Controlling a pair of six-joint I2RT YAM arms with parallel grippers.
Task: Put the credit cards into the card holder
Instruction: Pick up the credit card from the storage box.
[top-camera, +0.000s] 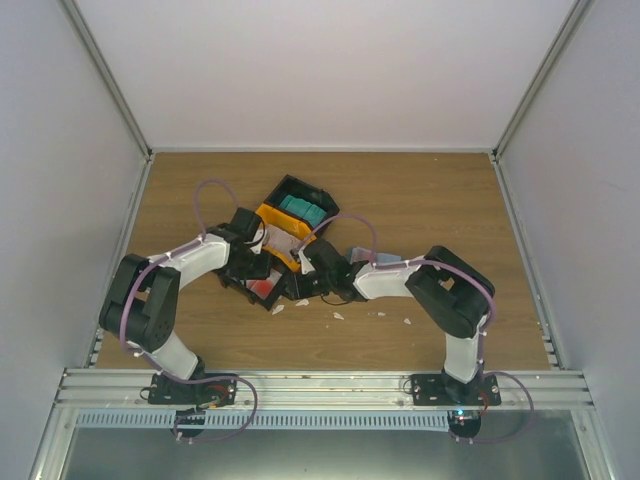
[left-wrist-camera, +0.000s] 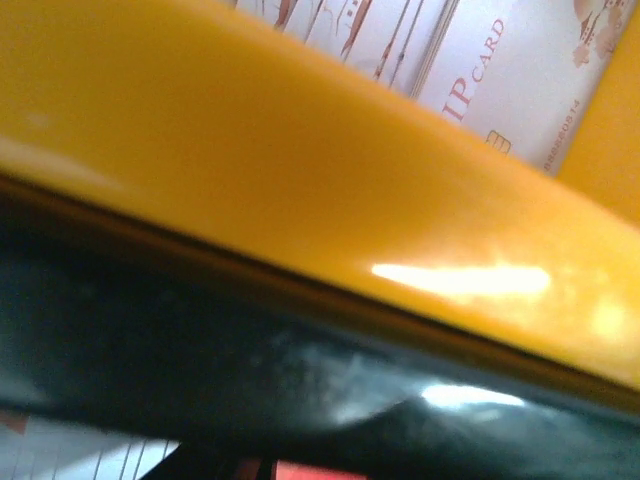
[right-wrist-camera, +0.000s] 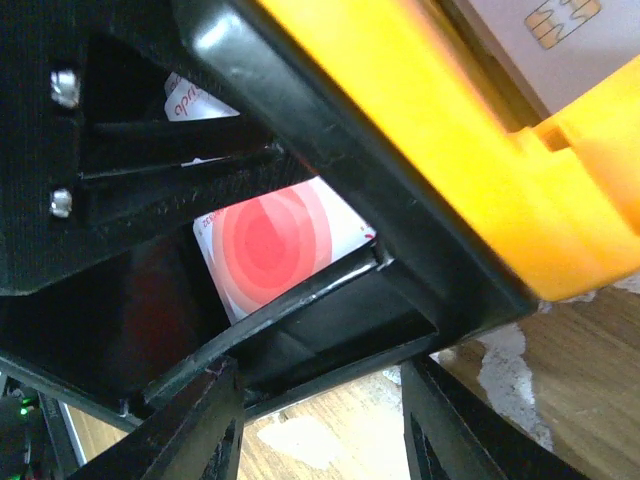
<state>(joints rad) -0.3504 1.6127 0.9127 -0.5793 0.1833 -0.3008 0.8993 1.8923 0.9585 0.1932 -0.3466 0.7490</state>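
My right claw (right-wrist-camera: 320, 440) gapes wide, empty, at the edge of the bin (right-wrist-camera: 400, 130), near a red-ringed card (right-wrist-camera: 270, 245). My left claw (top-camera: 255, 235): I cannot tell.

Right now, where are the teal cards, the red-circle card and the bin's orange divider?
teal cards (top-camera: 302, 210): top external view, middle of the stack's top face.
red-circle card (right-wrist-camera: 268, 243): right wrist view, centre of the circles.
orange divider (right-wrist-camera: 430, 130): right wrist view, its broad upper face.

Whitish card (left-wrist-camera: 520, 90) just ahead of left end effector (top-camera: 252, 245): red "IP CARD"; small edge digits too blurred to read.
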